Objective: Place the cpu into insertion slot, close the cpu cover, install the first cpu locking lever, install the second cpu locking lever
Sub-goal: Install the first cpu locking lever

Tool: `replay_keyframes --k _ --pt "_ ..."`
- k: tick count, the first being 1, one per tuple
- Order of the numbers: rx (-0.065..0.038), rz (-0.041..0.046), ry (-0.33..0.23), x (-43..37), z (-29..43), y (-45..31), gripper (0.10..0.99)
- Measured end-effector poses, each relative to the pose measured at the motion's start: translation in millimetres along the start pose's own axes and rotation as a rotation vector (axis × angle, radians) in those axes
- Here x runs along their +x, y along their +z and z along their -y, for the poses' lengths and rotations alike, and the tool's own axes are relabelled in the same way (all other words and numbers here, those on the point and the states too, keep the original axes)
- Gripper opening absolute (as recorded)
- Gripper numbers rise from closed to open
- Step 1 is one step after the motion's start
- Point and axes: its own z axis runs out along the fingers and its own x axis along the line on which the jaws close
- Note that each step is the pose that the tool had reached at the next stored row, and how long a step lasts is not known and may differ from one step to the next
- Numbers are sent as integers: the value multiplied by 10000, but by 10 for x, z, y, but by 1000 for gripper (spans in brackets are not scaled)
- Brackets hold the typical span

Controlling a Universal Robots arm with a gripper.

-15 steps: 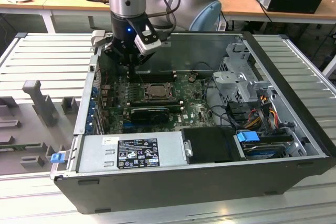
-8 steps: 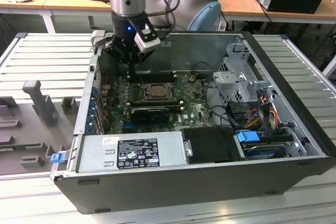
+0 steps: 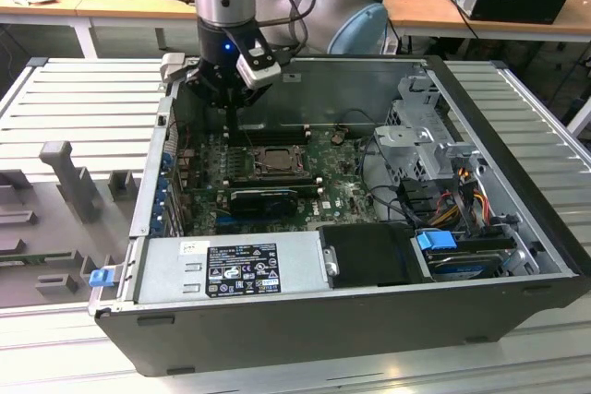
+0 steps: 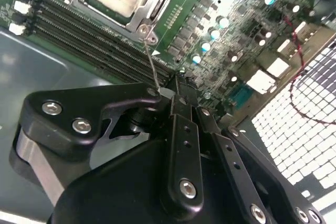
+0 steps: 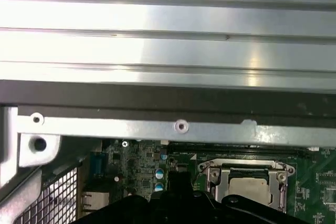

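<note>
Gripper [image 4: 180,88]: fingers closed together, tips against thin locking lever [image 4: 151,61].
Cpu [image 5: 247,187]: under shut cpu cover [image 5: 244,167], five o'clock of gripper in the exterior view.

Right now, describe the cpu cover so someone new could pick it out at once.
Start at the open computer case, then the green circuit board on its floor. Toward the board's far side in the exterior view sits the cpu cover, a square silvery metal frame whose window shows the pale cpu. Its neighbours, the long memory slots and the card, are black and narrow.
</note>
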Motion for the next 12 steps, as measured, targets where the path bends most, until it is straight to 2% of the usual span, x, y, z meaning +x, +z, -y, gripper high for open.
replay_keyframes --k 8,11,12 --pt "1 0 107 -133 7 0 106" --pt "3 -7 122 -242 11 -1 106" --pt "1 -12 119 -303 13 -1 106"
